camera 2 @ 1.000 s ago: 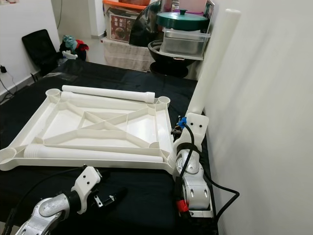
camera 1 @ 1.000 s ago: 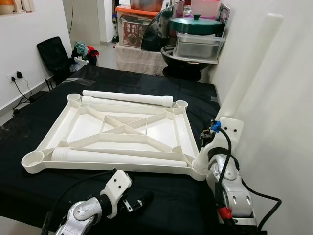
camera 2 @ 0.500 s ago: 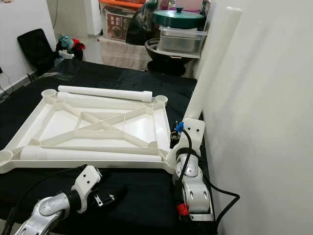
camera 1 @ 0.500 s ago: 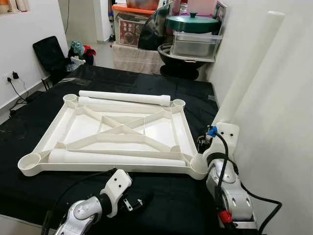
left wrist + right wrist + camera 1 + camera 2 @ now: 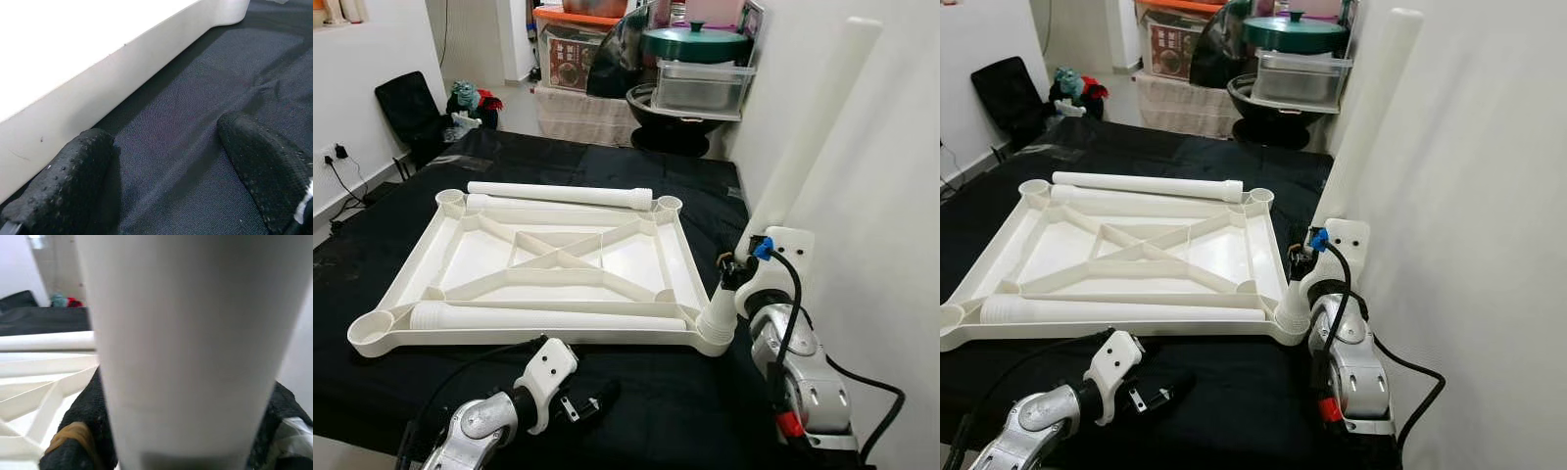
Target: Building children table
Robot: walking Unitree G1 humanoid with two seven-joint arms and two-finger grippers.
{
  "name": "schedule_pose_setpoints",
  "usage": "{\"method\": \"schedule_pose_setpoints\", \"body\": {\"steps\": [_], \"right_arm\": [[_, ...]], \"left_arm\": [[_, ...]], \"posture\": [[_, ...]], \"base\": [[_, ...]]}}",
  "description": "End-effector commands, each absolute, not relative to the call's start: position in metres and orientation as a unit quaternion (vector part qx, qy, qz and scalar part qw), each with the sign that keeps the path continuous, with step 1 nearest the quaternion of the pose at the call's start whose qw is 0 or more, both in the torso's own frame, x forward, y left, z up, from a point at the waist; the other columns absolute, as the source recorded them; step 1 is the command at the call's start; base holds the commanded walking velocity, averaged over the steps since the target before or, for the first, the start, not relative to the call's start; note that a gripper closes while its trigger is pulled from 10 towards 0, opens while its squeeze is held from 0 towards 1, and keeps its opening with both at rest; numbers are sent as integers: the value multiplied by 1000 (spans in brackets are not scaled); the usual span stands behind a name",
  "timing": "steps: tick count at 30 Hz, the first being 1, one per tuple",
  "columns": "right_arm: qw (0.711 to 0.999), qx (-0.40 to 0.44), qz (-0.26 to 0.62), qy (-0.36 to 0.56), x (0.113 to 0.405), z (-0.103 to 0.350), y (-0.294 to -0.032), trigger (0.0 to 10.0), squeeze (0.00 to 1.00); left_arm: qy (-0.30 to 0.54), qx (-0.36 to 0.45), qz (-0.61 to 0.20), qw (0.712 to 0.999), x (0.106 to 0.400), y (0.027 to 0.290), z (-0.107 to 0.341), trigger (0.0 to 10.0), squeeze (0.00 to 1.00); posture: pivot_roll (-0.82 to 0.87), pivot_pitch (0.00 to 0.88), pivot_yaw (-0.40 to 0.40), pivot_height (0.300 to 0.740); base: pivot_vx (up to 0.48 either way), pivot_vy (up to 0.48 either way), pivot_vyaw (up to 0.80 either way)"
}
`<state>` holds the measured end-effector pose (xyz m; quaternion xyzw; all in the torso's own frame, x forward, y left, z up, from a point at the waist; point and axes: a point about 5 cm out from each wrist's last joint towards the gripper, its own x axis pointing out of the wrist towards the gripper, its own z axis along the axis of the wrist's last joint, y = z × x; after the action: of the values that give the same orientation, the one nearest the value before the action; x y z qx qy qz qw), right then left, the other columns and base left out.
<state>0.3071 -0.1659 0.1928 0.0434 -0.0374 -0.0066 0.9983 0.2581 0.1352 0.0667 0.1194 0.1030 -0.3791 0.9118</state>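
Note:
A white table top [image 5: 538, 338] lies upside down on a black cloth [image 5: 710, 196]. Two white legs [image 5: 558, 193] lie side by side along its far rim, and another leg [image 5: 548, 316] lies inside the near rim. My right gripper [image 5: 186, 431] is shut on a fourth leg [image 5: 808, 137]. That leg stands tilted toward the wall, its lower end at the near right corner socket [image 5: 715, 333]. Black fingers [image 5: 78, 431] press its sides. My left gripper [image 5: 166, 161] is open, low over the cloth, just in front of the near rim [image 5: 98, 93].
A white wall [image 5: 901, 215] runs close along the right. Behind the cloth stands a rack with a green-lidded pot [image 5: 695, 44] and boxes. A black chair [image 5: 406, 108] and a wall socket with cables [image 5: 337, 155] are at the far left.
My right wrist has shifted a little to the right and up along the upright leg, which keeps its lower end at the corner socket. The left gripper has stayed put.

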Motion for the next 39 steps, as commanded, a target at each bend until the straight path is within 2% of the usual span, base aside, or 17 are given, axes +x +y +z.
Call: {"method": "schedule_pose_setpoints", "body": {"steps": [1, 6, 10, 11, 12, 24, 28, 31, 35, 39], "right_arm": [[997, 57, 25, -46, 309, 197, -166, 10000, 0], [991, 76, 95, -47, 314, 197, -171, 10000, 0], [991, 81, 99, -37, 319, 192, -181, 10000, 0], [991, 80, 98, -31, 321, 188, -187, 8706, 0], [992, 77, 95, -28, 324, 185, -195, 0, 0], [992, 71, 97, -36, 326, 185, -201, 0, 0], [995, 69, 64, -31, 327, 186, -203, 0, 0], [986, 70, -152, 14, 320, 180, -217, 0, 0], [979, 77, -187, 23, 316, 178, -215, 0, 0], [978, 100, -180, 41, 308, 171, -184, 0, 0]], "left_arm": [[109, 123, -385, 908, 258, 134, 65, 10000, 0], [109, 125, -385, 908, 259, 135, 65, 10000, 0], [109, 125, -386, 907, 259, 135, 65, 10000, 0], [108, 125, -386, 907, 259, 135, 65, 10000, 0], [108, 126, -386, 908, 259, 134, 65, 10000, 0], [109, 127, -386, 907, 258, 134, 65, 10000, 0], [109, 127, -387, 907, 259, 135, 65, 10000, 0], [110, 126, -385, 908, 258, 135, 64, 10000, 0], [110, 125, -383, 908, 257, 135, 64, 10000, 0], [111, 126, -384, 908, 256, 135, 63, 10000, 0]], "posture": [[47, 0, -96, 740], [50, 0, -97, 740], [53, 0, -98, 740], [56, 0, -101, 740], [58, 0, -102, 740], [58, 0, -100, 740], [56, 0, -99, 740], [60, 0, -105, 740], [61, 0, -105, 740], [68, 0, -105, 740]], "base": [[0, 0, 0], [0, 0, 0], [0, 0, 0], [0, 0, 0], [0, 0, 0], [0, 0, 0], [0, 0, 0], [0, 0, 0], [0, 0, 0], [0, 0, 0]]}}
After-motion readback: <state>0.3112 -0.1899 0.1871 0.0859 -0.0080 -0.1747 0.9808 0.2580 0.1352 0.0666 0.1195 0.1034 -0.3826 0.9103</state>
